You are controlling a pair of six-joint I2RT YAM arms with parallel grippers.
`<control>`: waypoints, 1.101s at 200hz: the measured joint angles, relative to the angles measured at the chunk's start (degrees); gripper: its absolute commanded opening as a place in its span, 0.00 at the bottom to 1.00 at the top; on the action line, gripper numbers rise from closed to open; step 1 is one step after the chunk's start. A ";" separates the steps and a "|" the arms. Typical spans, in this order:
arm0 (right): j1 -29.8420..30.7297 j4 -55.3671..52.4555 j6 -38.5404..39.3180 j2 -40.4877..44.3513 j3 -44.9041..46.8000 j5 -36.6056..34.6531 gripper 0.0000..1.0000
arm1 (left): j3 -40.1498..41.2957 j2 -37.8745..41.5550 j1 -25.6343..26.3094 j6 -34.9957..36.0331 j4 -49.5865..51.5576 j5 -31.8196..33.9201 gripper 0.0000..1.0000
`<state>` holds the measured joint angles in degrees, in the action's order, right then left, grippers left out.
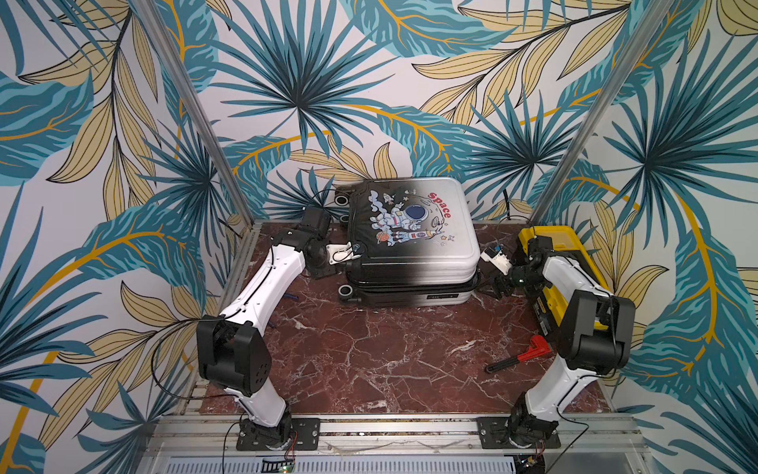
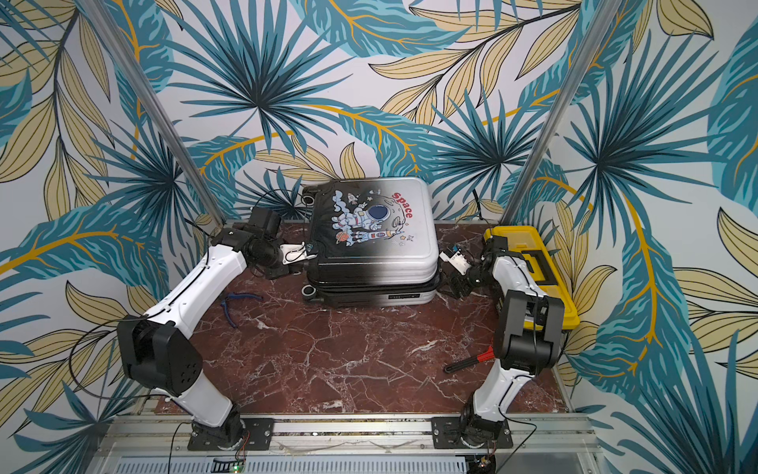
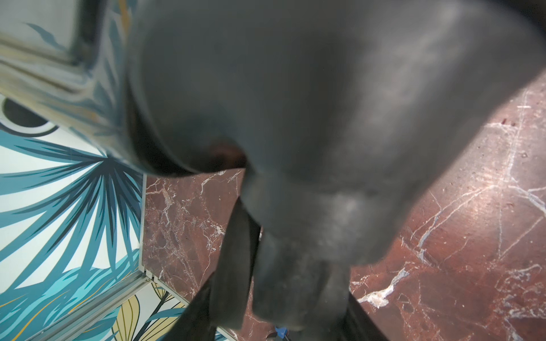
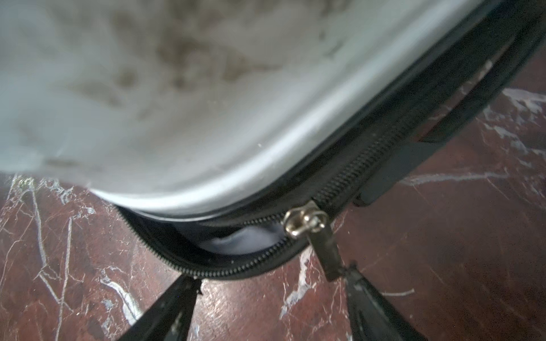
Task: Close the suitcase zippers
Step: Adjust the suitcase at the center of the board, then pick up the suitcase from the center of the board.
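The suitcase (image 1: 455, 217) lies flat at the back of the table, astronaut print up. Along its seam runs the zipper band (image 1: 410, 284). In the right wrist view the metal slider (image 4: 304, 221) sits at a rounded corner, with an unzipped gap showing grey lining (image 4: 236, 240) beside it. My right gripper (image 4: 271, 283) is open just below it, and the hanging pull tab (image 4: 325, 254) touches one fingertip (image 4: 351, 280). My left gripper (image 1: 352, 249) is against the case's left side. Its fingers (image 3: 363, 319) stand apart around a blurred dark bulge of the shell (image 3: 295, 259); whether they press it is unclear.
A yellow toolbox (image 1: 568, 262) stands at the right edge behind my right arm. A red-handled tool (image 1: 521, 357) lies front right. Blue pliers (image 2: 236, 301) lie left of centre. The case's wheels (image 1: 345, 291) stick out at its left end. Walls close in on three sides.
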<state>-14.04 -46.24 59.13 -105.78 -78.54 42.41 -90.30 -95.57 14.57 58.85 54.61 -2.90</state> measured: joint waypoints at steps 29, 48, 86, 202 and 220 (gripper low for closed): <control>0.15 -4.26 3.13 -3.08 -3.04 1.88 0.79 | 0.00 -2.34 0.24 -0.79 -1.31 -1.14 0.69; 0.15 -5.75 4.15 -3.54 -4.02 2.23 0.79 | -0.22 -4.07 0.28 -1.33 -2.51 -2.19 0.69; 0.07 -6.88 4.85 -3.54 -4.94 2.23 0.78 | -1.49 -4.74 0.24 -1.01 -2.54 -1.49 0.54; -2.08 -0.07 4.26 -0.52 -0.94 -0.63 0.69 | -7.82 -4.85 -0.04 1.20 3.41 -7.34 0.22; -2.60 2.16 3.76 -0.52 -1.03 -0.13 0.68 | -8.50 -4.85 -0.11 0.72 4.22 -8.63 0.22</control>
<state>-16.64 -44.07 62.89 -106.30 -79.57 42.28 -98.80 -100.42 14.46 59.57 58.83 -11.53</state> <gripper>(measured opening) 0.684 0.503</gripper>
